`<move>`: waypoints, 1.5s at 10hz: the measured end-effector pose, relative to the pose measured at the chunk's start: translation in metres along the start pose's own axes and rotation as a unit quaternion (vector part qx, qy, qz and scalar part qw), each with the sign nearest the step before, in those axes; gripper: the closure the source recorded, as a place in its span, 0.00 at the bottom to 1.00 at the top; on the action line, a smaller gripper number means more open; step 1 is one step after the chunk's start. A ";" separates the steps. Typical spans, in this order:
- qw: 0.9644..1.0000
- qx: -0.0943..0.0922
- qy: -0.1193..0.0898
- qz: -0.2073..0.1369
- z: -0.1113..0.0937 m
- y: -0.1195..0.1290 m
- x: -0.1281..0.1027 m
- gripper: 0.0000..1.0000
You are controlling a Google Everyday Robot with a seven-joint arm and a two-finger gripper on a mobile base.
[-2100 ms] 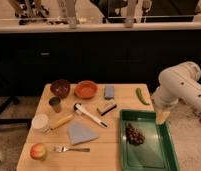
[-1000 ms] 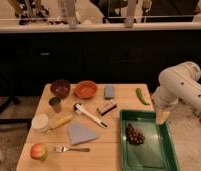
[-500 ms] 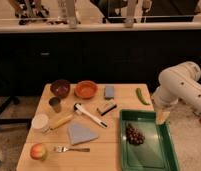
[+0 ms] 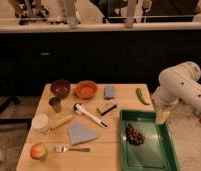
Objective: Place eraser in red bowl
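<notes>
The eraser (image 4: 106, 108), a small block that is dark on top and pale at the side, lies near the middle of the wooden table (image 4: 119, 145). The orange-red bowl (image 4: 86, 89) stands at the back of the table, up and left of the eraser, beside a darker maroon bowl (image 4: 60, 88). My white arm (image 4: 180, 86) hangs at the right edge of the table. My gripper (image 4: 162, 117) points down over the right rim of the green tray (image 4: 144, 161), well to the right of the eraser.
A blue-grey pad (image 4: 109, 92) lies right of the red bowl. A green pepper (image 4: 140, 95) lies at the back right. The tray holds grapes (image 4: 134, 135). A white-handled tool (image 4: 90, 114), banana (image 4: 60, 121), cup (image 4: 55, 104), white container (image 4: 40, 122), napkin (image 4: 80, 133), fork (image 4: 71, 149) and apple (image 4: 38, 151) fill the left half.
</notes>
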 end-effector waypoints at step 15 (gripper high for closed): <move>0.985 -0.024 -0.075 -0.153 0.025 -0.023 -0.112 0.20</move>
